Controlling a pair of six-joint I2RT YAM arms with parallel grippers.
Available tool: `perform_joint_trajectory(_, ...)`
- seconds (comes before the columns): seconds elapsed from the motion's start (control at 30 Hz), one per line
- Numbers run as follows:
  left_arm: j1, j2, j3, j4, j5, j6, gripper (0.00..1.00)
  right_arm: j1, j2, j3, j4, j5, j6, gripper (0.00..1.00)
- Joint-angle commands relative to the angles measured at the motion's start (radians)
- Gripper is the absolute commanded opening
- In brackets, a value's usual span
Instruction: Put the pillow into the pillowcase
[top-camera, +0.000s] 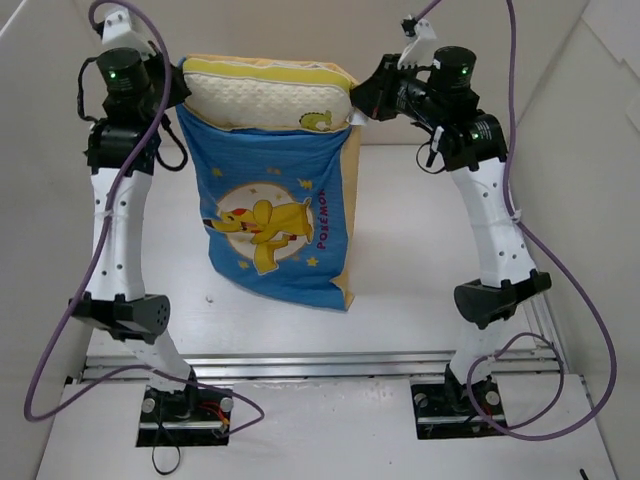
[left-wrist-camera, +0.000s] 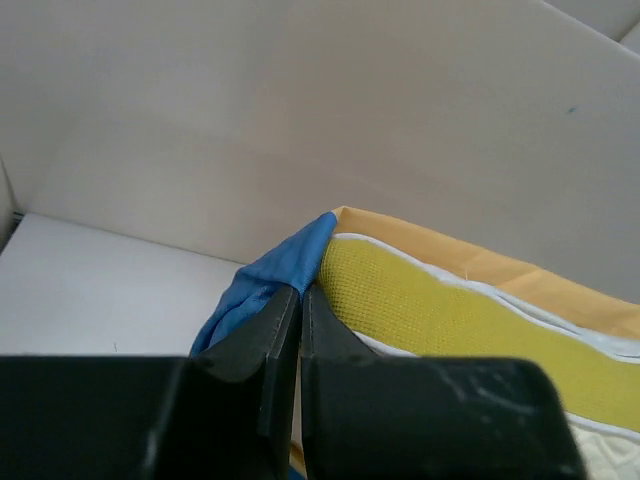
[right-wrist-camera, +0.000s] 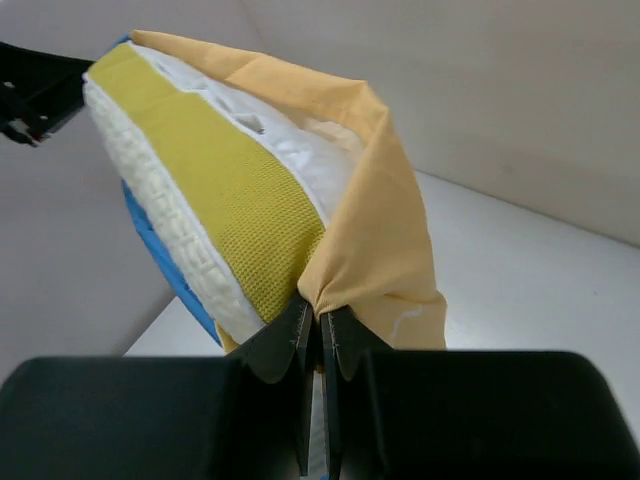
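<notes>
The pillowcase (top-camera: 275, 225), blue with a yellow Pikachu on its near face and yellow-orange on the far face, hangs in the air between my two arms with its mouth upward. The white pillow (top-camera: 268, 98) with its yellow edge band sits mostly inside and sticks out of the top. My left gripper (top-camera: 183, 80) is shut on the left top corner of the pillowcase (left-wrist-camera: 290, 262). My right gripper (top-camera: 356, 103) is shut on the right top corner, on the yellow-orange fabric (right-wrist-camera: 372, 250). The pillow shows beside each gripper (left-wrist-camera: 430, 305) (right-wrist-camera: 215, 210).
A white table (top-camera: 420, 240) lies under the hanging pillowcase, with white walls at the back and both sides. A metal rail (top-camera: 320, 365) runs along the near edge by the arm bases. Purple cables (top-camera: 570, 290) loop beside both arms.
</notes>
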Motion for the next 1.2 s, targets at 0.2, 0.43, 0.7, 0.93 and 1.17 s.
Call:
perform_joint_trajectory(0.2, 0.179, -0.320, -0.305, 0.259, -0.141, -0.079, 0.00, -0.180, -0.328, -0.197, 0.221, 0.077, -0.039, 0.00)
perform_joint_trajectory(0.43, 0.244, -0.123, -0.013, 0.005, -0.196, -0.065, 0.00, -0.361, -0.357, -0.304, 0.274, -0.018, 0.033, 0.00)
perform_joint_trajectory(0.7, 0.034, -0.139, 0.154, 0.127, -0.010, 0.041, 0.00, -0.272, -0.301, -0.161, 0.351, -0.081, 0.076, 0.00)
perform_joint_trajectory(0.93, 0.041, -0.196, 0.051, 0.183, -0.178, 0.053, 0.00, -0.238, -0.287, -0.071, 0.339, -0.077, 0.081, 0.00)
perform_joint_trajectory(1.17, 0.164, -0.299, -0.025, 0.216, -0.148, -0.016, 0.00, -0.298, -0.386, -0.120, 0.363, -0.034, 0.061, 0.00)
